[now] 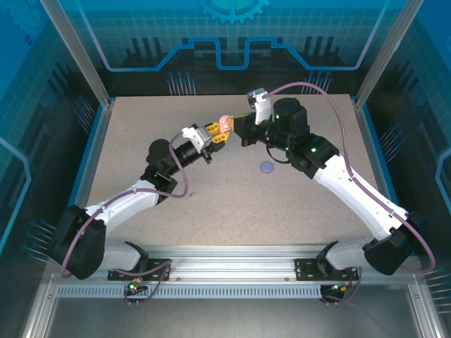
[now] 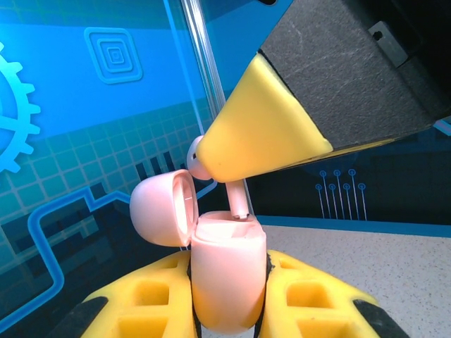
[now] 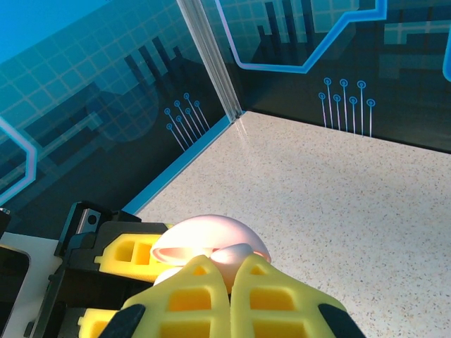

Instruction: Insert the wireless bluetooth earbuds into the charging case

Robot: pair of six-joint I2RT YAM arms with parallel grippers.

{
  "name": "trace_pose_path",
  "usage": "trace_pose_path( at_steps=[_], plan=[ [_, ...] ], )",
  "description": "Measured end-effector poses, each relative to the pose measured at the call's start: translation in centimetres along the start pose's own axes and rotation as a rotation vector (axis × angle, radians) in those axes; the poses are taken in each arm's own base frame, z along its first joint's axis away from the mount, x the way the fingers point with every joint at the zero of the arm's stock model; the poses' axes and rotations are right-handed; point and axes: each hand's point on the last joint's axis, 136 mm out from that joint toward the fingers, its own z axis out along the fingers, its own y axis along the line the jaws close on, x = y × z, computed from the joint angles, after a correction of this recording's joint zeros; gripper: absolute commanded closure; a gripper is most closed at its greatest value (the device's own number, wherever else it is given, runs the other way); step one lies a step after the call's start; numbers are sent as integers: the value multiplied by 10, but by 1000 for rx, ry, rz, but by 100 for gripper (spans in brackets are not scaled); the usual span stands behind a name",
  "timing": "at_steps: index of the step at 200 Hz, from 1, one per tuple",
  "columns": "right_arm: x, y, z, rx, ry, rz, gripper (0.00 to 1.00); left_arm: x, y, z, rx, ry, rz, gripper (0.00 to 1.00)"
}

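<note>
At the open case [image 2: 227, 282], pink earbud [image 2: 237, 198]

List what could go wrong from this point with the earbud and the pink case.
1. The right claw pinches the earbud by its head alone, with the stem just at the opening of the pink case. If it is off its slot, it may twist or pop out.
2. The left claw holds the case in mid-air, so a hard push might slide it in the grip.
3. The open lid sits close beside the right claw and may get bumped.
</note>
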Motion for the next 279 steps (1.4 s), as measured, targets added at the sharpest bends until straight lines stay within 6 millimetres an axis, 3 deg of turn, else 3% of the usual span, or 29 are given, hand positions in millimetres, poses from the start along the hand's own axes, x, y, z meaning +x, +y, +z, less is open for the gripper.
trace_pose_path(
  at_steps=[130,154,222,248,279],
  plan=[
    [12,-5,-3,6,2,1,100,9,-1,1,-2,37,-21,100],
    [19,-8,-1,9,13,3,100,3,1,3,-8,25,-16,100],
    [18,-7,-2,7,6,3,100,3,2,2,-11,26,-16,100],
    [11,-6,-12,6,-17,0,100,1,2,2,-12,21,-13,100],
    [-10,3,-37,-10,-93,-5,100,-2,2,2,-9,14,17,100]
  ],
)
